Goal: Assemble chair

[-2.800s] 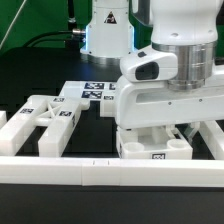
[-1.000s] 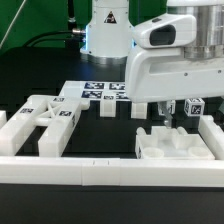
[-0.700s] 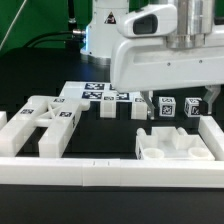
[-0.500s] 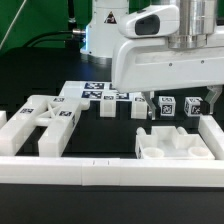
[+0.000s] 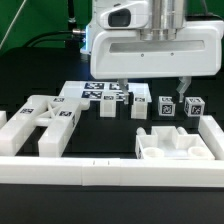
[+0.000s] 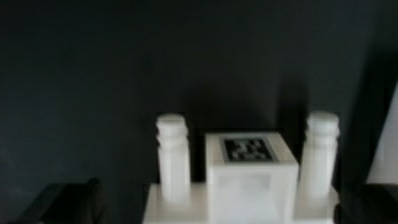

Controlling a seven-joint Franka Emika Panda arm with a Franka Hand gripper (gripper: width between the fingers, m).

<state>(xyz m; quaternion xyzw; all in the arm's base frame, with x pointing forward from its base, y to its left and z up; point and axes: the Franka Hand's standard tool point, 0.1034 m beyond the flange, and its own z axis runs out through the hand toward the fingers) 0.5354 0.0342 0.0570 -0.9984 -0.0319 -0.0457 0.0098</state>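
Open room first: the black surface (image 5: pixel 105 135) is fenced on the near side by a long white border rail (image 5: pixel 90 170), and a second rail runs along the exterior view's right edge. A clear dark lane sits between the X-braced frame (image 5: pixel 45 116) on the exterior view's left and the seat block (image 5: pixel 172 142) on the right, and neither part touches the other.

The end effector (image 5: pixel 153 92) hangs above the far row of leg bars (image 5: pixel 140 106). Its fingers (image 5: pixel 120 92) are spread wide, with nothing between them and nothing in its grasp. The marker board (image 5: pixel 97 92) lies flat just beyond the frame, at the left end of that row.

Now orientation. The seat block sits close to the near rail with its recessed side up and its long axis running left to right. The X-braced frame lies flat with the cross facing up. The leg bars line up left to right, and the two on the right show their tags toward the camera (how far they run back, I cannot tell).

The wrist view is blurred. It shows a white tagged part (image 6: pixel 246 165) against the dark surface, with a slim peg on each side of it.
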